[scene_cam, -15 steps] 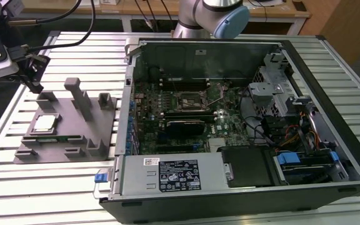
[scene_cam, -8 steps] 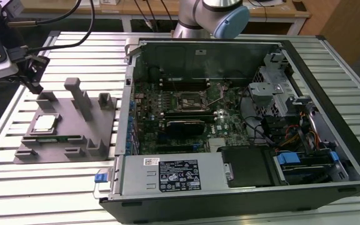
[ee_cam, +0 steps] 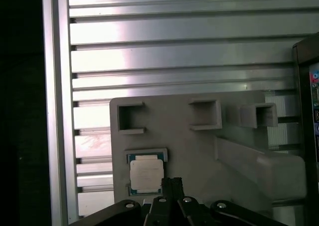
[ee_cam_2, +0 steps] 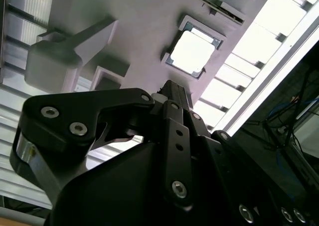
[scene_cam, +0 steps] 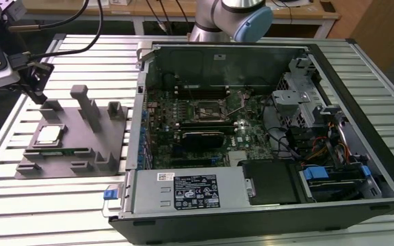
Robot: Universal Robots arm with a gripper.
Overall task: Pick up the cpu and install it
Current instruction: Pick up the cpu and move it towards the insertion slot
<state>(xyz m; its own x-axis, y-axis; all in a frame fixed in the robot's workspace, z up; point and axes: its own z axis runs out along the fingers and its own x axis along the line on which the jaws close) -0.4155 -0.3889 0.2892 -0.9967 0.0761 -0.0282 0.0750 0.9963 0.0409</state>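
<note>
One arm: a Universal Robots arm rises at the far edge of the table, behind the open computer case.
Gripper: the gripper hangs over the far end of the grey tray, toward the exterior view's left; its black linkages also show in both wrist views.
Fingers: the two black fingers are drawn together at their tips and hold nothing.
Cpu: the cpu lies flat in a shallow square recess of the tray, silvery top up, with its thin green rim showing around it; both wrist views show it too.
Gripper to cpu: apart and not touching; in the exterior view the gripper is above and beyond the chip, and in the first wrist view the fingertips appear just beside one of its corners.
Tray: the grey tray rests on the table at the exterior view's left of the case, carrying several upright grey posts and small open-sided pockets.
Green strip: a long narrow green circuit strip lies on the tray just beside the cpu, on the side nearer the exterior camera.
Case: the computer case lies on its side with its panel off, the motherboard facing up.
Socket: the dark square socket frame sits near the middle of the board, well apart from the cpu and the gripper.
Table: the table is made of ribbed aluminium slats under both tray and case.
</note>
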